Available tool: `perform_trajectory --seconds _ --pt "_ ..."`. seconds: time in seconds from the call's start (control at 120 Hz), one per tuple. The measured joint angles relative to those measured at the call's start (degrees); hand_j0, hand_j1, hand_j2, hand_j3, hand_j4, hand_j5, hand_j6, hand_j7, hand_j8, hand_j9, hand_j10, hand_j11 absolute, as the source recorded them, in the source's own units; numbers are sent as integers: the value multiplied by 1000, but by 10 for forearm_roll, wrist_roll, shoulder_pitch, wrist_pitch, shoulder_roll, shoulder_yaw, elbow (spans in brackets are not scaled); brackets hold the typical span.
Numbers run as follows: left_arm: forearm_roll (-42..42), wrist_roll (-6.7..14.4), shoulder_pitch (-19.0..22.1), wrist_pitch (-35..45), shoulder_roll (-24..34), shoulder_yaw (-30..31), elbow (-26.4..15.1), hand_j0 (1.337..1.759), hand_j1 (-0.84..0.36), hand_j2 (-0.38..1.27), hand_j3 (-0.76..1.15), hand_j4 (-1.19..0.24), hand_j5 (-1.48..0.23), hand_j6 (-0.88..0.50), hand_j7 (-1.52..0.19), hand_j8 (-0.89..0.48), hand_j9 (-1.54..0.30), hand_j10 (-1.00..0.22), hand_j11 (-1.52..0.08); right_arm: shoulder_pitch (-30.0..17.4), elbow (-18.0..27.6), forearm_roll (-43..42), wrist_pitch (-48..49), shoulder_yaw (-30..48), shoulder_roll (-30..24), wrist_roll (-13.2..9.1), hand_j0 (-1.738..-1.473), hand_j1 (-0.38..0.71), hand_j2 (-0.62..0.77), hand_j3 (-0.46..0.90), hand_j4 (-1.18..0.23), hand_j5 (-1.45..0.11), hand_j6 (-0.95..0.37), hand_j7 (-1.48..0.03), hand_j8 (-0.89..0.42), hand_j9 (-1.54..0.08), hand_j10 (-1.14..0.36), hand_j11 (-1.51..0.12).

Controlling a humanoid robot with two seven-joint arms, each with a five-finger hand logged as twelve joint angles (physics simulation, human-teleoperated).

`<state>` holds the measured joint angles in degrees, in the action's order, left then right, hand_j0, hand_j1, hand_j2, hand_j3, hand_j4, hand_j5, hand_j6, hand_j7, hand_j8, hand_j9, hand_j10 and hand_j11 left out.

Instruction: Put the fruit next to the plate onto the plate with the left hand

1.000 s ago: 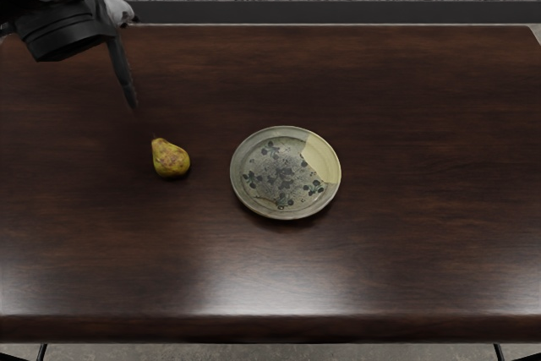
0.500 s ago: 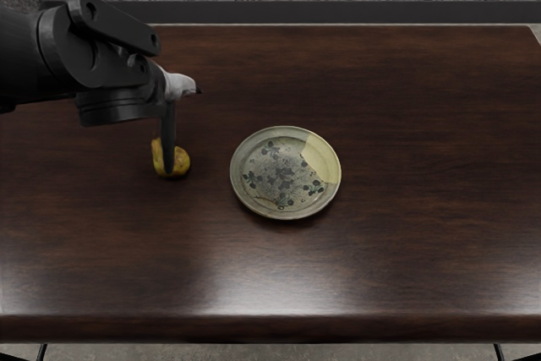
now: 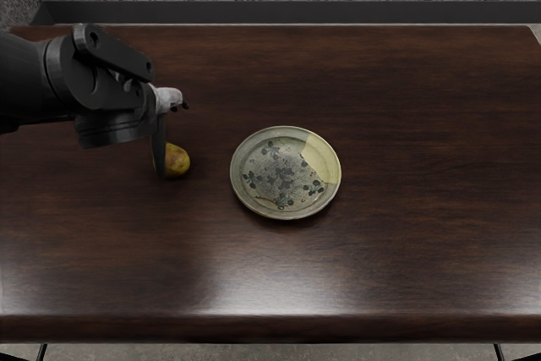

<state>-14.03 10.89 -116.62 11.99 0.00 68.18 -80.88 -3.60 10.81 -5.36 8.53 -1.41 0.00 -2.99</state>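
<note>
Well, head view: pear (image 3: 177, 160) on the table (image 3: 406, 276), just left of the plate (image 3: 322, 161), half tucked under the left hand (image 3: 159, 137).
Looks light and firm, probably waxy and round enough to roll or squirt out of a pinch, so best taken around the fat belly from both sides rather than by the narrow end; gentle squeeze too, likely bruises easily. Parked near the plate's left rim, not touching it. Sitting right at the hand's lower tip, left end hidden behind it, right end poking out toward the plate. Can't tell whether clamped on it or apart, its left side hidden behind the thin finger. No sign of the right arm.
</note>
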Motion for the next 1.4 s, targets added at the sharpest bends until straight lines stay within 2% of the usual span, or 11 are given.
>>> perform_trajectory --seconds 0.292,0.633,0.717,1.4 --pt "4 -2 42 39 0 -9 11 1658 188 27 0 -134 -174 -135 -174 -134 -174 -134 -174 0 0 0 0 0 0 0 -1658 -331 -3 0 -15 -20 -15 -20 -15 -20 -15 -20" --pt "6 -3 45 49 0 -30 17 1658 119 39 0 -192 -249 -192 -249 -192 -249 -192 -249 0 0 0 0 0 0 0 -1658 -331 -3 0 -15 -20 -15 -20 -15 -20 -15 -20" --pt "8 -2 77 49 0 -29 28 1658 112 40 0 -198 -257 -198 -257 -198 -257 -198 -257 0 0 0 0 0 0 0 -1658 -331 -3 0 -15 -20 -15 -20 -15 -20 -15 -20" --pt "20 -2 89 59 0 -28 50 1658 34 53 0 -263 -342 -263 -342 -263 -342 -263 -342 0 0 0 0 0 0 0 -1658 -331 -3 0 -15 -20 -15 -20 -15 -20 -15 -20"
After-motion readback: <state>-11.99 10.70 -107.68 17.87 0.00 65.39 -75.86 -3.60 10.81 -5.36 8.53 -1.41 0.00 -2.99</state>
